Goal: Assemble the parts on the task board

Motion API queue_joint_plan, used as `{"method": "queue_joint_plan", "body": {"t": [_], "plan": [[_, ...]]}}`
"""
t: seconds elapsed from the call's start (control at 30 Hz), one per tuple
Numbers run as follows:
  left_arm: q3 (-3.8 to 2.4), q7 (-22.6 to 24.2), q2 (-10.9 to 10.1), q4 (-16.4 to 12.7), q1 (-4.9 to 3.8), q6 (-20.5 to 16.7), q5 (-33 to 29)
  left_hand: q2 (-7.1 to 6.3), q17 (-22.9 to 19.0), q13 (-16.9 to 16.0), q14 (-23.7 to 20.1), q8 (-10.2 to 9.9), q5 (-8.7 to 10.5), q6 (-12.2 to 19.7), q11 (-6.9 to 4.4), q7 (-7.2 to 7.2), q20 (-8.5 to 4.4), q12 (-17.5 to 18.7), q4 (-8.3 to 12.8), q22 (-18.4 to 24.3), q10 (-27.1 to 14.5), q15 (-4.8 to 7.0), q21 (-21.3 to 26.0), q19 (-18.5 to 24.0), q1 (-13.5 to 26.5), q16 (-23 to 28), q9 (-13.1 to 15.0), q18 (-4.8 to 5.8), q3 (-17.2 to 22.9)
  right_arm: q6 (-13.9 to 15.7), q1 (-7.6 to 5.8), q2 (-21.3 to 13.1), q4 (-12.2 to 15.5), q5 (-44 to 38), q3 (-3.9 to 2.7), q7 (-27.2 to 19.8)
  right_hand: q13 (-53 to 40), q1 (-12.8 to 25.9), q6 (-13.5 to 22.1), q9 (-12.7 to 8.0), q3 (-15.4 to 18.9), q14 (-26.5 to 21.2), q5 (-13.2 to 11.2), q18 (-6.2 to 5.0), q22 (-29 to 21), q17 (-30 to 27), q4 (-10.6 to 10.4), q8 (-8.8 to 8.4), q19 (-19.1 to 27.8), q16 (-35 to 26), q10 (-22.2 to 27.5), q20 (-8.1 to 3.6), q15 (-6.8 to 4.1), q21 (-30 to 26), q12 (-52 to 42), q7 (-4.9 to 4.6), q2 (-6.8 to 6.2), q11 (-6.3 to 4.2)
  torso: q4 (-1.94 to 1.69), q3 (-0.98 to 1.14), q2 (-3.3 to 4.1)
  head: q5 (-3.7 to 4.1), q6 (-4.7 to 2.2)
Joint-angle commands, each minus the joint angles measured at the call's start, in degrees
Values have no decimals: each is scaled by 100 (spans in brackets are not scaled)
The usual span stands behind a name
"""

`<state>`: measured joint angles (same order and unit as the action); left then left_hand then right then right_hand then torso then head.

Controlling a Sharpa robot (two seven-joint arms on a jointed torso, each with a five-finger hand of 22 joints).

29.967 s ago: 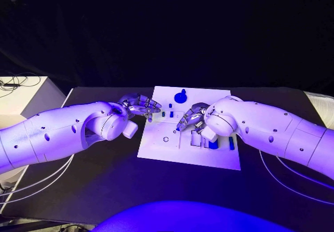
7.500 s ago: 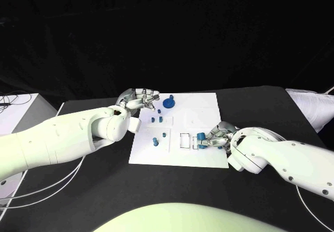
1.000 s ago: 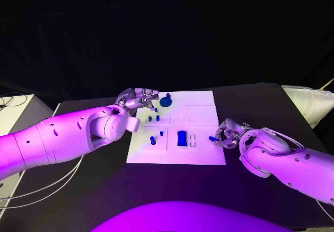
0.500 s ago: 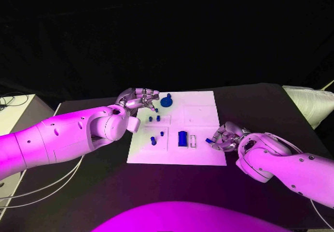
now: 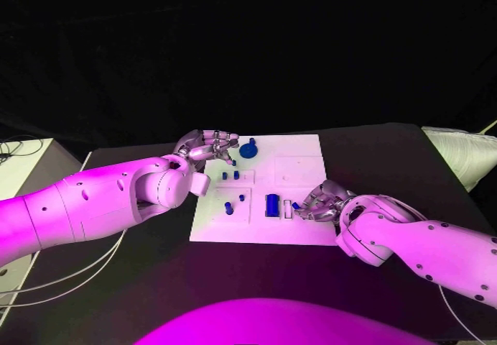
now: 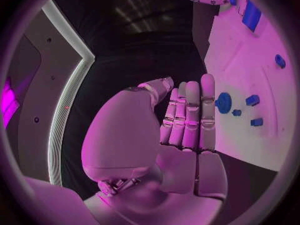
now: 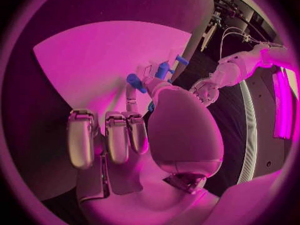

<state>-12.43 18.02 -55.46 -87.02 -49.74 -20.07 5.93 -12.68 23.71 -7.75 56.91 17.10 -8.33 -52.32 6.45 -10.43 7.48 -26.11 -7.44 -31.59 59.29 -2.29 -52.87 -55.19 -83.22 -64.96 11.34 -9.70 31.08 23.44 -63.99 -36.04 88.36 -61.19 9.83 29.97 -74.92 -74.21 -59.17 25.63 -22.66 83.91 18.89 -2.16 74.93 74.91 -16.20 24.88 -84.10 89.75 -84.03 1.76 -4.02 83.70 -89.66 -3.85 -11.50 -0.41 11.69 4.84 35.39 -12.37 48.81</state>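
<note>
From the head view, the task board [image 5: 295, 169] is lying white in the middle of the black tabletop [image 5: 383, 154], with the left hand [image 5: 210, 147] hanging over its 10 o'clock corner and the right hand [image 5: 316, 203] leaning in over its 4 o'clock edge. A tall blue block [image 5: 271, 205] is standing near the board's centre, a round blue knob [image 5: 248, 151] is sitting at its 11 o'clock end just beside the left hand, and several small blue pegs [image 5: 230, 175] are dotting the strip between them.

The right wrist view is showing what the head view is leaving unclear: the right hand [image 7: 134, 130] is pinching a small blue part [image 7: 135, 82] at its fingertips, close over the white board [image 7: 94, 60], with the tall block [image 7: 164, 70] just past it and the other arm's hand [image 7: 205, 91] farther off.

The left wrist view is showing the left hand [image 6: 181, 135] with its fingers lying straight and together, grasping nothing, released beside the board's [image 6: 250, 100] edge; the knob [image 6: 224, 102] and three small pegs [image 6: 252, 100] are lying just past its fingertips, and the tall block [image 6: 251, 15] is standing well apart at the far end.

The right arm's forearm is covering the board's 5 o'clock corner in the head view, and a white box [image 5: 26, 154] is sitting off the tabletop at 9 o'clock
</note>
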Motion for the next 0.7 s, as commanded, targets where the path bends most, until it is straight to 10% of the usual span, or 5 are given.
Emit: {"method": "queue_joint_plan", "body": {"t": [0.03, 0.7], "plan": [[-4, 25, 7, -23, -1, 73, 2, 9, 9, -5, -34, 5, -40, 25, -7, -6, 28, -34, -33, 5, -48, -11, 24, -29, 22, 19, 5, -87, -9, -93, 10, 56, -52, 176, 3, 7, -1508, 94, 19, -7, 19, 609, -51, 104, 1356, 1509, -12, 35, -510, 25, -597, -39, -41, 23, -34, 28, -13, -26, -3, 8, 1, -6, 6], [-4, 10, 0, -23, -2, 70, 2, 16, 10, -7, -34, 6, -41, 26, -8, -4, 28, -37, -43, 8, -53, -11, 29, -30, 26, 18, 5, -87, -5, -130, 13, 247, -176, 157, 2, 54, -1508, 471, 32, 3, 165, 609, -318, 103, 1353, 1509, -22, 56, -508, 25, -597, -29, -29, 16, -34, 14, -96, -12, 2, 9, -1, -33, 19]]}}
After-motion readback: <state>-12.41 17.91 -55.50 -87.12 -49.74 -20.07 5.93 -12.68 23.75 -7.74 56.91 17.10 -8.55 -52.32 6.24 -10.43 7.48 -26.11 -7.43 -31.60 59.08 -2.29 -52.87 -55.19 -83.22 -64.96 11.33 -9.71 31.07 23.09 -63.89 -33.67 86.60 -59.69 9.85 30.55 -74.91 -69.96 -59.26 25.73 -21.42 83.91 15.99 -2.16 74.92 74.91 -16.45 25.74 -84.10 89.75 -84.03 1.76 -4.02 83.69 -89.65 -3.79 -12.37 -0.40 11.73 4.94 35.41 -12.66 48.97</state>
